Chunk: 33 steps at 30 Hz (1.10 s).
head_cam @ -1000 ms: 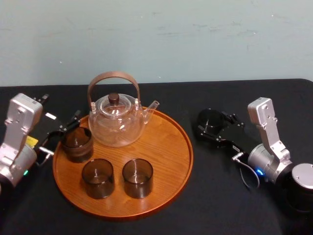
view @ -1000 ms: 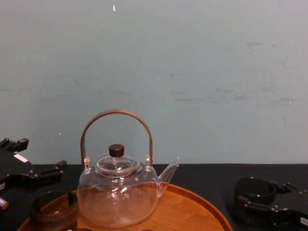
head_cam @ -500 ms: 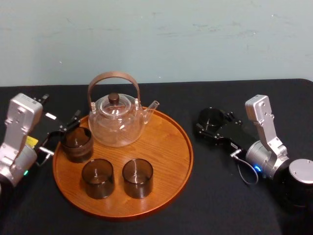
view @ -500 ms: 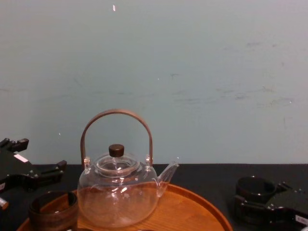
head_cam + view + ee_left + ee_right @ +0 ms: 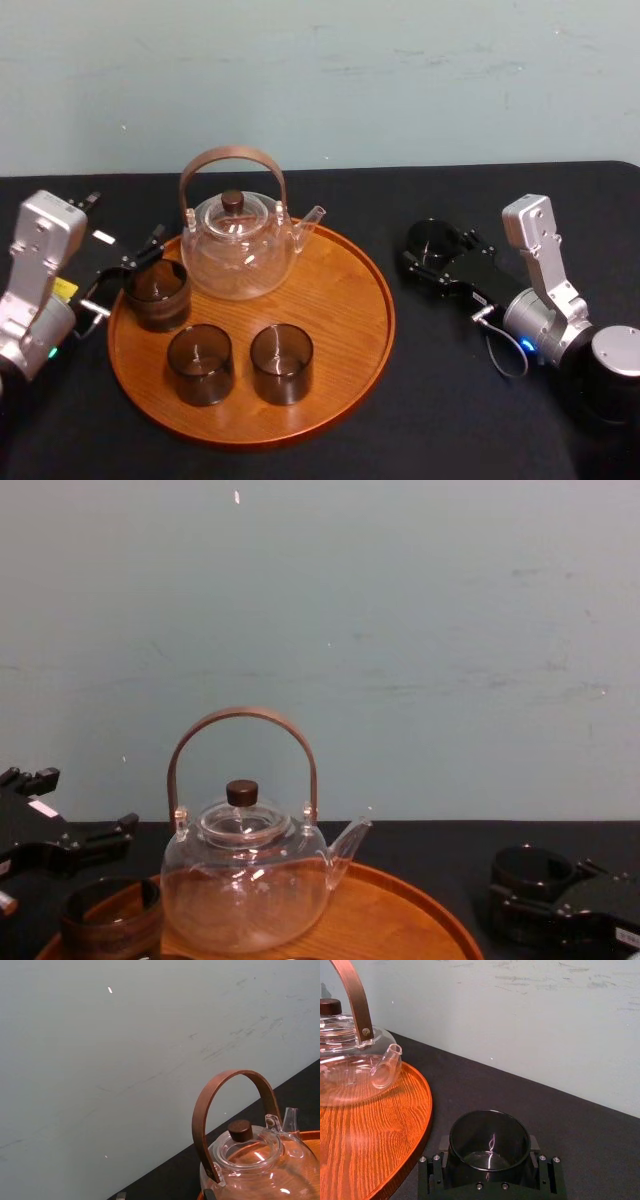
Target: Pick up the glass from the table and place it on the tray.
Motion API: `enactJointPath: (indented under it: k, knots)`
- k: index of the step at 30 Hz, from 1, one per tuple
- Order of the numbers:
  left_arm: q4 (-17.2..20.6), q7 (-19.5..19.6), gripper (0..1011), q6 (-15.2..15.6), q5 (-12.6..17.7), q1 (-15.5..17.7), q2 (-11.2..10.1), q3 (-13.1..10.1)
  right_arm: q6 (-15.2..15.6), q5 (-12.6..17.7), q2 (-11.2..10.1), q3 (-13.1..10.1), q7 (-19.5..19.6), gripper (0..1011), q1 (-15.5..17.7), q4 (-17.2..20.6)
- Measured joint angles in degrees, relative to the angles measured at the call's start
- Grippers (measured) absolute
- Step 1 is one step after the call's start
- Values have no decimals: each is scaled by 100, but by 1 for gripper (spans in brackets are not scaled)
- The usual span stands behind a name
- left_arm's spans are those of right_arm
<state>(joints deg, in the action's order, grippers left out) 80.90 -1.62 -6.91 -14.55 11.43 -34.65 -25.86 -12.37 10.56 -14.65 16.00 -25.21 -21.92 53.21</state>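
Against the record of one second ago, the right gripper (image 5: pixel 438 253) and the glass (image 5: pixel 432 240) have shifted slightly toward the back of the table, and the silver wrist housing sits a little higher in the head view. Over the last half second almost nothing has moved. The left gripper (image 5: pixel 125 272), the teapot (image 5: pixel 238 250) and the tumblers on the tray (image 5: pixel 345 300) are unchanged throughout. The glass is a short, straight-sided cylinder of dark smoky see-through glass with no handle, upright and mouth up. It is off the tray, to the right of its rim, over the black table (image 5: pixel 450 410). In the right wrist view the glass (image 5: pixel 489 1140) sits between the black finger blocks with a grey pad against each side, so the right fingers are closed on it. Whether its base touches the cloth cannot be told. The tray is round, orange-brown wood with clear grain and a low raised rim. It carries the clear glass teapot with its arched brown handle and dark knob, and three similar dark tumblers (image 5: pixel 200 363). The left gripper hovers beside the tray's left edge, its fingers spread apart, with the leftmost tumbler (image 5: pixel 157 293) not between them. A pale, scuffed wall (image 5: pixel 400 80) stands behind.
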Motion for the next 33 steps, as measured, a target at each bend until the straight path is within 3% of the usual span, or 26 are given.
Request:
enactJointPath:
  k: [18,23,33]
  knots:
    - [0,0,1001,0,0,0,0,0,12,-6,-6,-2,9,907,12,20]
    - [0,0,1001,0,0,0,0,0,-107,68,-13,-14,-102,907,46,37]
    - [0,0,1001,0,0,0,0,0,-216,33,-148,93,-143,907,314,701]
